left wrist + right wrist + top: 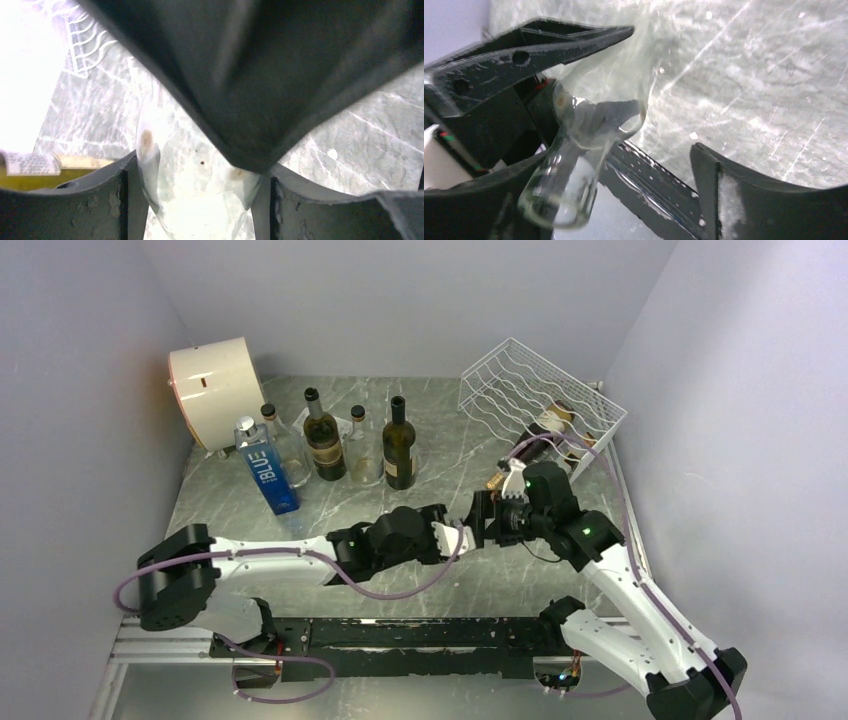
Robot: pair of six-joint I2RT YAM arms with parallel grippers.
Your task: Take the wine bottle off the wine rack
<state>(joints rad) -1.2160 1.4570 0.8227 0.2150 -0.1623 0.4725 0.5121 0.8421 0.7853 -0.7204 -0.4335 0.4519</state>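
While the left gripper (200, 169) clasps a clear glass bottle (574, 165) between its fingers above the grey marble tabletop (440, 470), the right gripper (485, 516) faces it tip to tip, jaws standing wide and off the glass. Behind them, a dark wine bottle (553, 421) lies in the lower cradles of the white wine rack (520, 375), far right, its gold-foiled neck pointing outward.
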